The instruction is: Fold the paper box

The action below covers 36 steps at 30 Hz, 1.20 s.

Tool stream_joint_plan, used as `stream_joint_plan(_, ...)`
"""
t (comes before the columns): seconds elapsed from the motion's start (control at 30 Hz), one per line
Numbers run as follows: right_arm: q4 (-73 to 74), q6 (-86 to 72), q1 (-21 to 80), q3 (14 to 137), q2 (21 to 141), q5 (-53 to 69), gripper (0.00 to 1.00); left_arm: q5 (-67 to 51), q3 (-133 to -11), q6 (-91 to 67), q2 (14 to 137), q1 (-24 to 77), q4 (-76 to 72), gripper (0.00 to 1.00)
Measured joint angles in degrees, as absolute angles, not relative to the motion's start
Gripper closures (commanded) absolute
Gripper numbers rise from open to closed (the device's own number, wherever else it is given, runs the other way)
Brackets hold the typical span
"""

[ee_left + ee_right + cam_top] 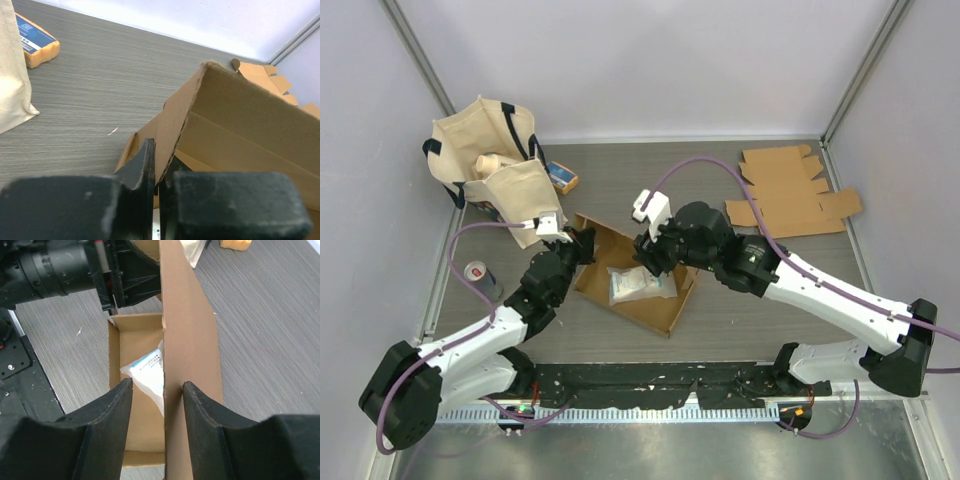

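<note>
Grey table (620,170), paper box (655,312) in the middle between both arms. Your left gripper (582,243) is clamped on its left corner. Your right gripper (647,252) straddles the upright long wall (190,340), jaws apart, with the wall running lengthwise away from the fingers.

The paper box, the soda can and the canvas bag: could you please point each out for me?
paper box (655,312), top external view, bare inner floor.
soda can (478,272), top external view, its lid.
canvas bag (520,185), top external view, its front cloth panel.
</note>
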State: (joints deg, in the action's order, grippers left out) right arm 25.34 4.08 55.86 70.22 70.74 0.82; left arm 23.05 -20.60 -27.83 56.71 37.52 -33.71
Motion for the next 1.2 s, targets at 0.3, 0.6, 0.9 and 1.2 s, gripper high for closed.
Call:
stream_joint_plan(0.3, 21.06, 9.04, 62.28, 65.1, 70.76, -4.12, 0.62, 23.2, -20.67, -31.03, 45.12, 37.56, -15.31, 0.24)
stream_joint_plan(0.6, 17.78, 9.17, 62.83, 60.99, 72.2, -3.49, 0.54, 21.04, -29.1, -35.57, 10.96, 37.56, 12.64, 0.27)
stream_joint_plan(0.9, 9.98, -2.09, 62.87, 47.64, 74.15, 4.67, 0.3, 15.62, -41.17, -35.62, 25.04, 37.54, 14.83, 0.39)
stream_joint_plan(1.2, 2.04, -24.34, 49.52, 34.33, 60.51, 11.64, 0.3, -0.05, -32.18, -40.66, 61.41, 37.56, -0.23, 0.51)
